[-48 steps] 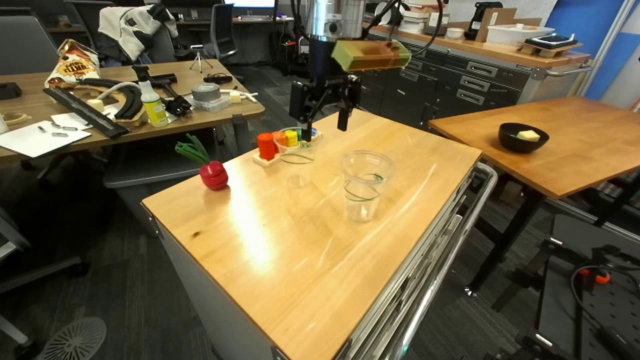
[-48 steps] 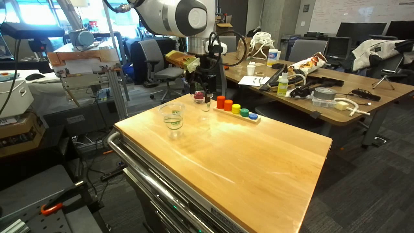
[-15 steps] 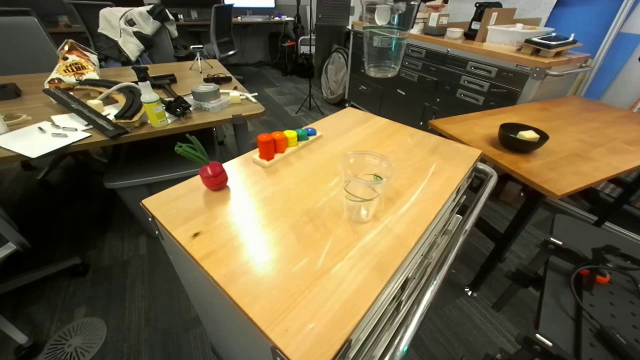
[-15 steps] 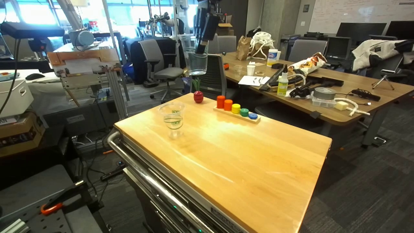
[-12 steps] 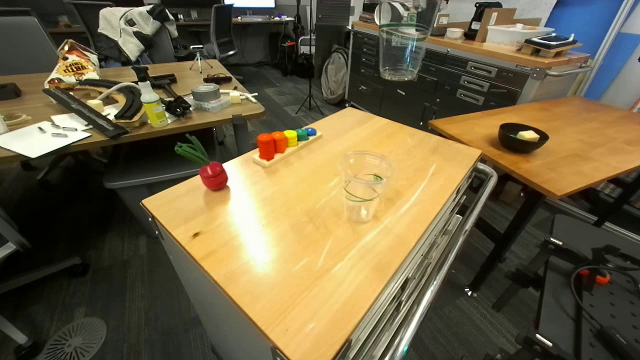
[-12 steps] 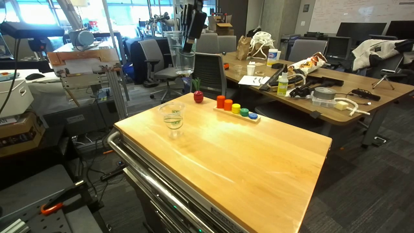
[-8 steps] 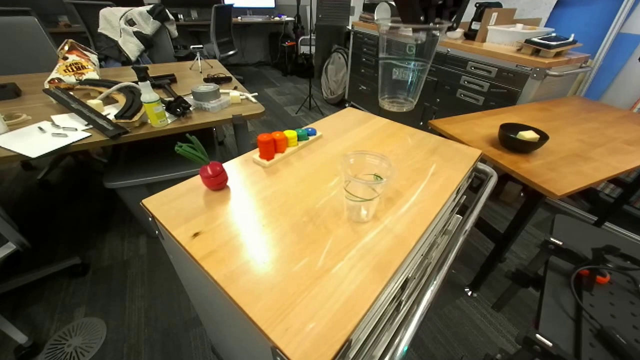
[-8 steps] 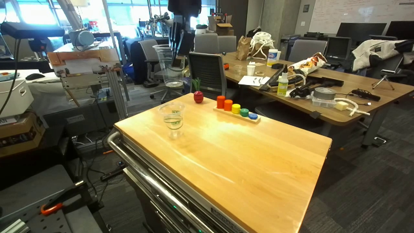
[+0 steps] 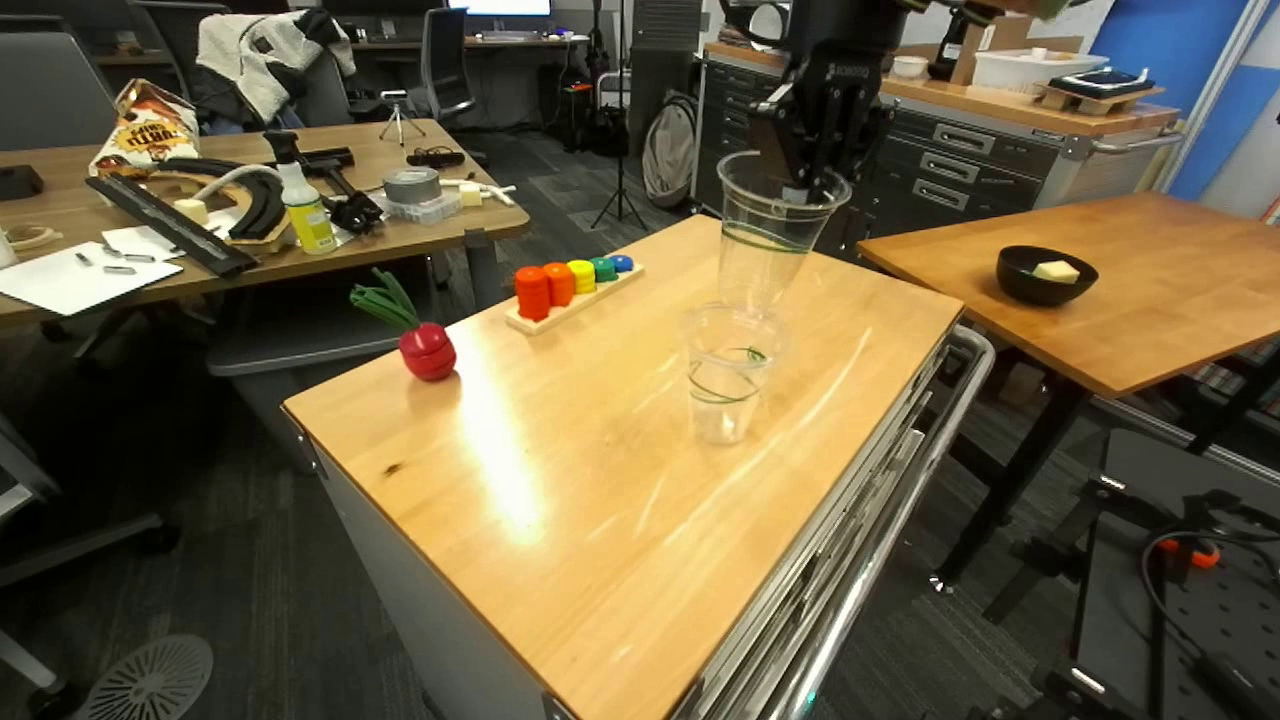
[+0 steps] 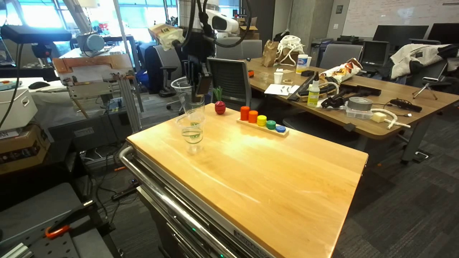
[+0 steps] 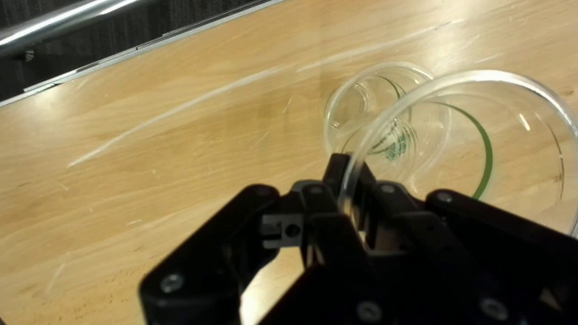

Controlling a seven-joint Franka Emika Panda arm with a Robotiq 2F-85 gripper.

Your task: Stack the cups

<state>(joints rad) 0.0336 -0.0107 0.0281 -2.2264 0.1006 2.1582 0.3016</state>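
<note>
Here, your gripper (image 9: 808,192) holds upper cup (image 9: 765,248), jaws clamped on its wall; lower cup (image 9: 725,382) stands on tabletop (image 9: 610,570).

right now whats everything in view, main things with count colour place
standing cup: 1, clear with green print, upright on the wooden cart top
held cup: 1, clear with green band, above the standing cup, contact unclear
ring toy: 1, red, orange, yellow, green and blue, on the cart top
toy radish: 1, red with green leaves, near the cart top's edge
bowl: 1, black, on the side table
block: 1, pale yellow, inside the bowl
spray bottle: 1, white and yellow, on the brown table
snack bag: 1, orange and white, same table
tape roll: 1, grey, same table
gripper: 1, black, shut on the held cup's wall
arm: 1, white, behind the gripper
</note>
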